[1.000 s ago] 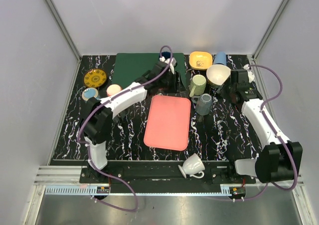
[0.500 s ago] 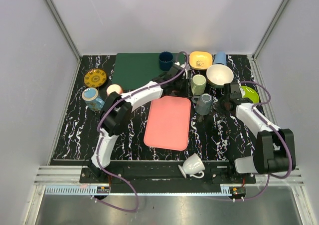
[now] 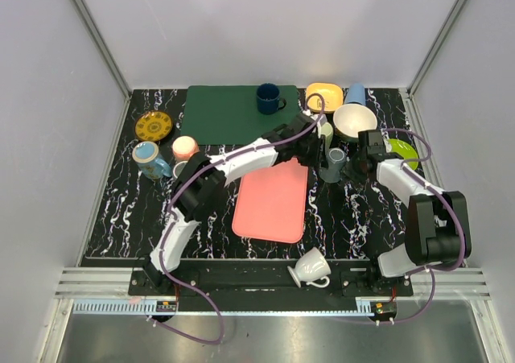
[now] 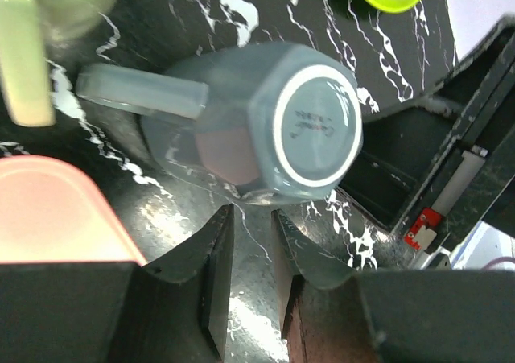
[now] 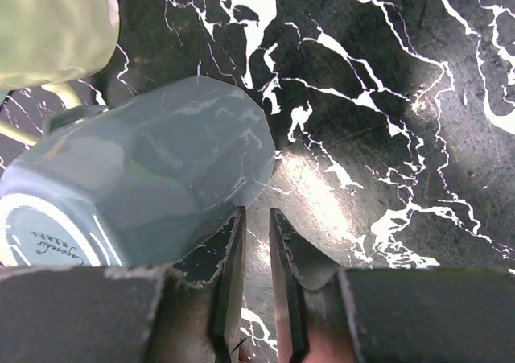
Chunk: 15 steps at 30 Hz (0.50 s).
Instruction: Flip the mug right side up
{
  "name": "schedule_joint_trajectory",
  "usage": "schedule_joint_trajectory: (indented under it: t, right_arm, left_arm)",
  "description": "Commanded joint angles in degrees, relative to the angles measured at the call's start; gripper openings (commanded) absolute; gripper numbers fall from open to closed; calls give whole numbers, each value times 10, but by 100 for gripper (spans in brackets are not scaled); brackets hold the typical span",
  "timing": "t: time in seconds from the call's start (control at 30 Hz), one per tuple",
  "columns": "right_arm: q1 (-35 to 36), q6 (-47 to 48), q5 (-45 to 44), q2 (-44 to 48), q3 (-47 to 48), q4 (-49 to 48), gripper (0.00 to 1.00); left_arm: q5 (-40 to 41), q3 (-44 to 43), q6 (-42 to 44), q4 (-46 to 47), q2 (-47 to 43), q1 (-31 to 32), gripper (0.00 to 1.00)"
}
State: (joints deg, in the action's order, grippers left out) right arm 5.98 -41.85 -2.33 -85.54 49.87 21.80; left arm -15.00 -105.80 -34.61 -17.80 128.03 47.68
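The grey mug (image 3: 331,167) stands upside down on the black marbled table (image 3: 121,202), just off the far right corner of the pink tray (image 3: 269,198); its white-ringed base (image 4: 316,127) faces up and its handle (image 4: 145,94) sticks out sideways on the tray's side, toward the pale green mug (image 4: 48,5); the pale green mug sits just past that same tray corner, a little farther back.

The left gripper (image 4: 251,238) hangs over the tray's far right corner, right beside the grey mug; its fingers (image 4: 217,254) are drawn close with only a narrow slit between, gripping nothing.

The right gripper (image 5: 256,246) sits low on the side of the grey mug away from the tray; its fingers (image 5: 229,258) are likewise nearly together and hold nothing; whether a fingertip touches the mug's wall I cannot tell.

A lime green bowl (image 3: 402,150) lies well right of the tray, beyond the right arm.
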Motion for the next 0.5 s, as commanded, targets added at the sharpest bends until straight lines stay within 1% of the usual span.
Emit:
schedule_joint_trajectory:
  t: [0.0, 0.17, 0.23, 0.27, 0.3, 0.33, 0.37, 0.43, 0.47]
  right_arm:
    - [-1, 9, -19, 1, 34, -13, 26]
    - [-11, 17, -52, 13, 44, 11, 30]
    - [-15, 23, -66, 28, 44, 20, 31]
    - [-15, 30, -75, 40, 38, 21, 32]
    - [-16, 33, -75, 65, 37, 19, 33]
    - [-15, 37, -71, 78, 35, 12, 41]
    - [-15, 44, -62, 97, 38, 11, 46]
    - [-7, 50, -61, 106, 50, 31, 55]
    - [-3, 61, -60, 106, 66, 36, 61]
  left_arm:
    - [-31, -11, -4, 23, 1, 16, 27]
    - [-32, 8, 0, 27, -8, 28, 27]
    - [-17, 23, 3, 27, -29, 26, 27]
    - [-7, 48, 4, 32, -40, 24, 28]
    - [1, 67, 3, 40, -71, 17, 29]
    - [16, 87, 0, 50, -87, 12, 31]
    - [22, 128, -5, 73, -122, 6, 34]
    - [36, 161, -20, 91, -154, -14, 37]
    - [40, 182, -23, 95, -181, -20, 39]
